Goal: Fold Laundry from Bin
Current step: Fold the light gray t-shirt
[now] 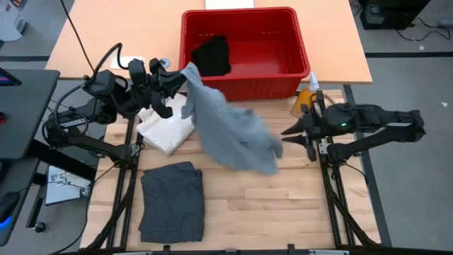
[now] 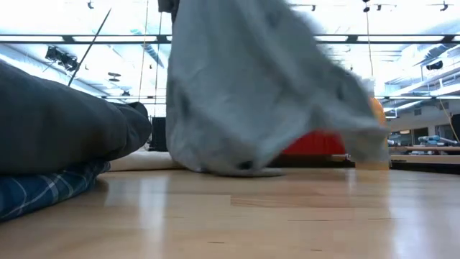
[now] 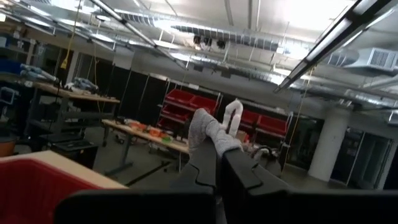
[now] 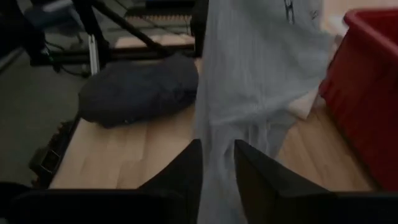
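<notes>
My left gripper (image 1: 180,76) is raised by the near left corner of the red bin (image 1: 244,79) and shut on a light grey garment (image 1: 233,131). The garment hangs from it and spreads toward the table's right side. My right gripper (image 1: 285,132) stands at the garment's right edge with a gap between its fingers (image 4: 217,149); grey cloth (image 4: 249,81) shows in and beyond that gap. A black piece (image 1: 212,55) lies in the bin. A folded charcoal piece (image 1: 172,202) lies near the table's front left, on top of a plaid shirt (image 2: 43,191). My left gripper pinches a bunched bit of the garment's upper end (image 3: 210,132) between its two shut fingers; a tuft sticks out past the fingertips. The fingers point slightly upward. The garment hangs below them, and its lower edge (image 2: 223,170) touches the table. My right gripper: whether its fingers touch the cloth, I cannot tell.
A cream-white tote bag (image 1: 166,131) lies below my left gripper. An orange spray bottle (image 1: 306,99) stands by the bin's near right corner, close to my right arm. Bare wood (image 1: 283,205) lies at the table's near right.
</notes>
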Robot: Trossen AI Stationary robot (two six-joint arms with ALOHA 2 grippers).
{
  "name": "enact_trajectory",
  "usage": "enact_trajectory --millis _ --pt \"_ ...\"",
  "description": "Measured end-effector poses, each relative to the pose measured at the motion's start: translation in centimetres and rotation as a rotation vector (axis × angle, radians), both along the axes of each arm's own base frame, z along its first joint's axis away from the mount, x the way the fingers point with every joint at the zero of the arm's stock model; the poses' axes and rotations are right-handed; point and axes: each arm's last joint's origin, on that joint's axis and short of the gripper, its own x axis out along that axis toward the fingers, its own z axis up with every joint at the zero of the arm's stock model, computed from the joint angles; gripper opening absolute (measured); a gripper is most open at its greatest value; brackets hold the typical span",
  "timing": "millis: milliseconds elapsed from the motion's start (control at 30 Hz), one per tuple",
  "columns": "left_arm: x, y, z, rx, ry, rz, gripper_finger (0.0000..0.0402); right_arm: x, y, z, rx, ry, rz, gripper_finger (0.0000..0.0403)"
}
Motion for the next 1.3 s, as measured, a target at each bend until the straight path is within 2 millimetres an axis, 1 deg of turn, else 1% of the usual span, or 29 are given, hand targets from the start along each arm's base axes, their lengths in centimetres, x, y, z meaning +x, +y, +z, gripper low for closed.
enact_trajectory --millis 100,233,300,400,500,600,767,867,967,1133,1300 --pt "0.4 -0.1 -0.5 -0.009 0.04 -0.01 0.0008 2.2 0.4 -2.0 0.04 0.101 0.028 0.012" --pt "1.4 -0.7 -2.0 -0.032 0.182 -0.045 0.0008 4.7 0.6 -6.2 0.065 0.261 0.008 0.0121" --pt "2.1 -1.0 -3.0 -0.068 0.256 -0.07 0.0008 5.9 0.7 -8.1 0.084 0.28 0.012 0.0122" --pt "2.5 -1.6 -4.0 -0.109 0.344 -0.12 0.0008 7.4 1.0 -10.6 0.12 0.287 0.056 0.0127" --pt "3.1 -2.1 -3.7 -0.091 0.3 -0.213 0.0009 8.7 1.2 -12.1 0.165 0.249 0.077 0.0138" --pt "3.0 -2.5 -2.4 -0.041 0.175 -0.285 0.0009 10.0 1.2 -13.3 0.204 0.197 0.093 0.0155" --pt "2.0 -2.6 -0.2 0.026 -0.046 -0.315 0.0009 11.7 0.6 -13.6 0.225 0.099 0.11 0.0192" --pt "1.5 -2.7 0.7 0.062 -0.143 -0.328 0.0009 12.4 0.2 -13.0 0.219 -0.001 0.111 0.0213" --pt "1.1 -2.7 1.4 0.096 -0.221 -0.336 0.0009 12.7 0.0 -12.4 0.179 -0.077 0.12 0.0229" --pt "0.8 -2.8 1.8 0.123 -0.282 -0.371 0.0009 13.0 -0.2 -11.5 0.132 -0.177 0.09 0.0241" --pt "0.8 -3.0 1.8 0.081 -0.287 -0.456 0.0009 13.7 -0.7 -10.2 0.176 -0.341 0.072 0.0255"
